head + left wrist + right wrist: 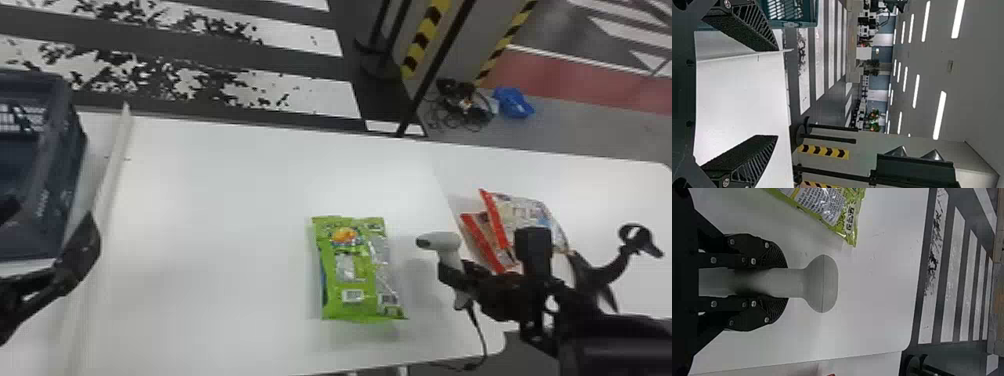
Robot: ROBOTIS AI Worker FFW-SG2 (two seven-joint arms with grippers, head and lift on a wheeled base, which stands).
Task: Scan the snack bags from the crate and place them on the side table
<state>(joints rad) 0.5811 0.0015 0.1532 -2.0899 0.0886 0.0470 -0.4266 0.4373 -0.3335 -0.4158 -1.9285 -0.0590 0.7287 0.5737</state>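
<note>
My right gripper (457,280) is shut on the grey handheld scanner (442,241), held above the table's right part. In the right wrist view, the fingers of my right gripper (772,282) clasp the handle of the scanner (822,284) from both sides. Just left of the scanner lies a green snack bag (352,270) flat on the white table. Red-edged snack bags (522,215) rest on the side table (625,185), partly behind the right arm. Beside the dark crate (75,165) is my left gripper (75,250); the left wrist view has this gripper (768,94) open, nothing between its fingers.
A raised white strip (112,170) runs along the table (210,210) between crate and bag. The scanner's cable hangs at the table's front right corner. Beyond the far edge stand black posts (435,65) and yellow-black striped barriers.
</note>
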